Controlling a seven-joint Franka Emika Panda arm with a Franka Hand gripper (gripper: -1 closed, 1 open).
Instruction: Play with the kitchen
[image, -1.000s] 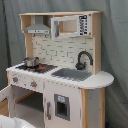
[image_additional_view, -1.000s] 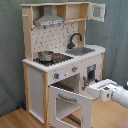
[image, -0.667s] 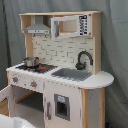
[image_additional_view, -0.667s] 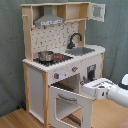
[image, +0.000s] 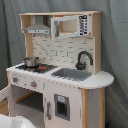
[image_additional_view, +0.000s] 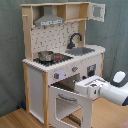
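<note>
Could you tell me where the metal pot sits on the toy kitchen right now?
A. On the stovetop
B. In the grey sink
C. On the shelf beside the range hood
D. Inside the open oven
A: in both exterior views the metal pot stands on the stovetop below the range hood, apart from the sink.

White and pale-wood toy kitchen (image: 60, 75) against grey-green curtain (image: 112, 45). Above its grey sink (image_additional_view: 81, 51), black faucet (image_additional_view: 74, 38) and white brick-patterned backsplash (image: 57, 50). Silver pot (image_additional_view: 46, 55) left of sink.
</note>
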